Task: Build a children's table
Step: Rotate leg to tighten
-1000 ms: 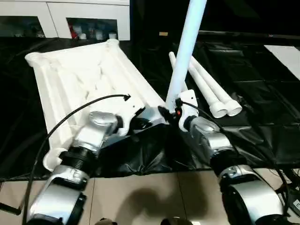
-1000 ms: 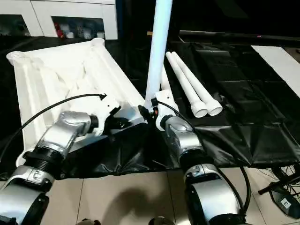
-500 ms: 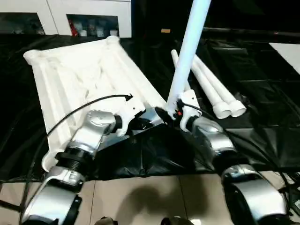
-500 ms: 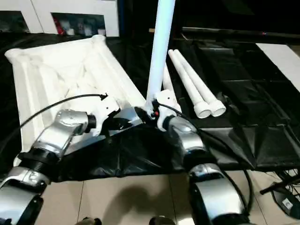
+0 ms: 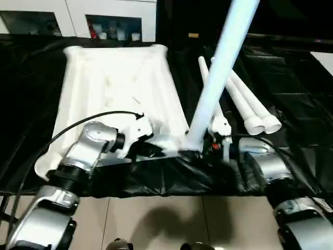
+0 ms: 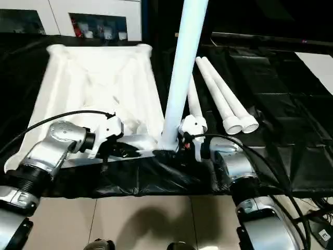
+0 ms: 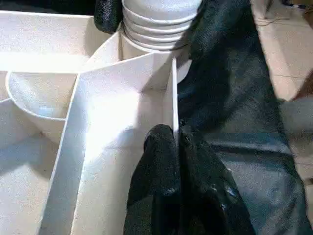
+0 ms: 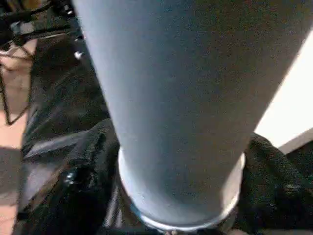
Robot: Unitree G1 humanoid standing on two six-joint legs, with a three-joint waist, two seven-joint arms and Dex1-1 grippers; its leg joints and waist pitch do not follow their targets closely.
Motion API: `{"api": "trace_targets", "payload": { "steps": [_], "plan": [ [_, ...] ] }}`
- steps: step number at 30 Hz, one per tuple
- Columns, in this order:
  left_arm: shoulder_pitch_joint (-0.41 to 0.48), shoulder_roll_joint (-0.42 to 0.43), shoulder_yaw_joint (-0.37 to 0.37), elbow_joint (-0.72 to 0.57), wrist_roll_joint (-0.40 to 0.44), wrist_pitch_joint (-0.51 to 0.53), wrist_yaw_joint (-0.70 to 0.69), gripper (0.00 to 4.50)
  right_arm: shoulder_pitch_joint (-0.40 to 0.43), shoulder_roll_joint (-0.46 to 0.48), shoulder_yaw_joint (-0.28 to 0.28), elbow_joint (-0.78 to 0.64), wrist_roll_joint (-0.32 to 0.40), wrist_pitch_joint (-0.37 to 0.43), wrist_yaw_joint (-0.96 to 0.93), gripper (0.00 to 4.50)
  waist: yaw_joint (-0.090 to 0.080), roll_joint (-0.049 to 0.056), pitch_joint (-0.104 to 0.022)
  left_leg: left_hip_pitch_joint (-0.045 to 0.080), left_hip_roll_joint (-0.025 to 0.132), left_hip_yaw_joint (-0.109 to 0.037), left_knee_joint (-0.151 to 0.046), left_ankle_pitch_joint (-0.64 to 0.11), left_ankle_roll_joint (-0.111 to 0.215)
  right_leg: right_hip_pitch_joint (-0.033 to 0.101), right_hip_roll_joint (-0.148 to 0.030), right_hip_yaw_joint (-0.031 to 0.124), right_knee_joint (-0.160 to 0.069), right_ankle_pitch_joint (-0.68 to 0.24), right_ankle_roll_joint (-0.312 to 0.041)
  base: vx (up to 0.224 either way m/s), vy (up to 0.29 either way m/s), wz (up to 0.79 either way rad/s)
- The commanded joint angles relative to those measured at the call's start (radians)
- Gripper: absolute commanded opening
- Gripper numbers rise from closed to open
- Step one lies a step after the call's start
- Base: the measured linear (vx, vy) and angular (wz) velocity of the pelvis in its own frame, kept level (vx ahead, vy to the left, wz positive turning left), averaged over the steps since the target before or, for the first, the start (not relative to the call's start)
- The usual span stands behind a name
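Black sheet (image 5: 291,94) under white tabletop (image 5: 114,88), spare legs (image 5: 244,101)

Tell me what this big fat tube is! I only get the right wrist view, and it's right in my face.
Observer: It's a white table leg, leaning a bit, its bottom end at the near corner of the upside-down tabletop.
Operator: Is my other arm doing anything?
Observer: Yes. The left pincer is pinching the thin outer rim of the tabletop, close to that corner.
Operator: Are there more legs?
Observer: Yes, spare legs lie side by side on the black sheet, to the right of the tabletop.
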Motion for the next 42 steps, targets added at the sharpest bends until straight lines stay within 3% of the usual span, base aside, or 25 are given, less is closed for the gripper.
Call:
{"api": "trace_targets", "payload": {
  "steps": [1,7,10,12,14,16,18,19,20,21,22,27,28,35,38,42],
  "plan": [
    [0.000,-0.013,-0.040,0.005,-0.005,-0.011,-0.034,0.00,0.034,0.011,0.081,-0.018,-0.021,0.042,0.084,3.13,-0.002,0.006,-0.056,0.015,0.033,-0.008,-0.056,-0.156,0.070,0.044,-0.063,0.034,-0.061,-0.048,-0.259,0.000,0.000,0.00],
    [0.006,-0.002,-0.039,-0.004,-0.014,-0.005,-0.055,0.00,0.045,0.004,0.089,-0.057,-0.008,0.091,0.115,2.77,-0.001,0.005,-0.053,0.017,0.035,-0.009,-0.059,-0.172,0.062,0.042,-0.066,0.033,-0.064,-0.086,-0.257,0.000,0.000,0.00],
    [0.012,-0.012,-0.019,-0.010,-0.028,0.029,-0.021,0.00,0.037,0.039,0.056,-0.027,0.013,0.122,0.059,2.75,-0.002,0.004,-0.055,0.016,0.035,-0.009,-0.058,-0.168,0.056,0.042,-0.067,0.034,-0.063,-0.092,-0.255,0.000,0.000,0.00],
    [0.007,-0.032,0.002,-0.004,-0.030,0.065,0.037,0.00,0.014,0.083,0.020,0.037,0.000,0.111,-0.067,2.74,-0.005,0.004,-0.053,0.016,0.035,-0.008,-0.059,-0.173,0.050,0.039,-0.069,0.035,-0.064,-0.105,-0.257,0.000,0.000,0.00],
    [-0.004,-0.052,0.022,0.010,-0.022,0.106,0.108,0.00,-0.016,0.124,-0.008,0.112,-0.030,0.083,-0.222,2.74,-0.019,0.004,-0.049,0.019,0.033,-0.015,-0.066,-0.240,0.012,0.033,-0.075,0.036,-0.077,-0.243,-0.237,0.000,0.000,0.00],
    [-0.009,-0.059,0.029,0.015,-0.020,0.123,0.134,0.00,-0.025,0.137,-0.015,0.135,-0.043,0.069,-0.280,2.73,-0.030,0.005,-0.047,0.020,0.032,-0.020,-0.071,-0.272,-0.005,0.032,-0.074,0.036,-0.085,-0.312,-0.215,0.000,0.000,0.00],
    [-0.018,-0.092,0.061,0.013,-0.013,0.182,0.244,0.00,-0.077,0.204,-0.068,0.248,-0.048,0.073,-0.525,2.72,-0.045,0.006,-0.043,0.011,0.029,-0.027,-0.077,-0.289,-0.024,0.034,-0.074,0.034,-0.088,-0.361,-0.195,0.000,0.000,0.00],
    [-0.018,-0.092,0.061,0.013,-0.013,0.182,0.244,0.00,-0.077,0.204,-0.068,0.248,-0.048,0.073,-0.525,2.72,-0.048,0.006,-0.044,0.012,0.029,-0.028,-0.078,-0.294,-0.029,0.033,-0.074,0.034,-0.088,-0.375,-0.189,0.000,0.000,0.00],
    [-0.015,-0.116,0.081,-0.003,-0.012,0.228,0.309,0.00,-0.100,0.237,-0.093,0.298,-0.042,0.078,-0.633,2.72,-0.048,0.014,-0.045,0.020,0.029,-0.028,-0.075,-0.313,-0.031,0.026,-0.075,0.036,-0.093,-0.385,-0.183,0.000,0.000,0.00],
    [-0.006,-0.142,0.098,-0.024,-0.013,0.269,0.368,0.00,-0.119,0.263,-0.108,0.336,-0.041,0.077,-0.717,2.72,-0.058,0.008,-0.043,0.020,0.028,-0.026,-0.074,-0.330,-0.032,0.023,-0.072,0.038,-0.094,-0.383,-0.191,0.000,0.000,0.00],
    [-0.004,-0.144,0.098,-0.027,-0.012,0.271,0.372,0.00,-0.120,0.266,-0.108,0.338,-0.041,0.077,-0.722,2.72,-0.057,0.009,-0.042,0.020,0.028,-0.027,-0.074,-0.330,-0.034,0.025,-0.073,0.037,-0.094,-0.390,-0.190,0.000,0.000,0.00],
    [0.039,-0.197,0.090,-0.084,-0.005,0.301,0.435,0.00,-0.154,0.318,-0.121,0.379,-0.053,0.059,-0.807,2.72,-0.054,0.004,-0.046,0.018,0.026,-0.023,-0.072,-0.316,-0.006,0.024,-0.068,0.039,-0.094,-0.342,-0.180,0.000,0.000,0.00],
    [0.044,-0.199,0.074,-0.088,0.001,0.282,0.427,0.00,-0.160,0.324,-0.127,0.385,-0.047,0.042,-0.799,3.28,-0.054,0.005,-0.046,0.018,0.027,-0.023,-0.072,-0.312,-0.002,0.025,-0.068,0.039,-0.094,-0.331,-0.180,0.000,0.000,0.00],
    [0.036,-0.168,0.047,-0.072,0.009,0.224,0.386,0.00,-0.179,0.314,-0.135,0.402,-0.041,-0.029,-0.737,3.77,-0.051,0.007,-0.051,0.015,0.026,-0.019,-0.070,-0.282,0.012,0.030,-0.067,0.039,-0.088,-0.268,-0.199,0.000,0.000,0.00],
    [0.042,-0.151,0.038,-0.084,0.006,0.197,0.351,0.00,-0.171,0.299,-0.135,0.393,-0.029,-0.052,-0.657,3.77,-0.051,0.007,-0.053,0.014,0.026,-0.018,-0.069,-0.274,0.021,0.033,-0.066,0.038,-0.085,-0.240,-0.209,0.000,0.000,0.00],
    [0.052,-0.095,-0.005,-0.083,0.014,0.123,0.235,0.00,-0.120,0.236,-0.097,0.326,-0.023,-0.079,-0.420,3.77,-0.047,0.010,-0.060,0.010,0.025,-0.013,-0.060,-0.185,0.063,0.045,-0.063,0.038,-0.070,-0.072,-0.252,0.000,0.000,0.00]
  ]
}}
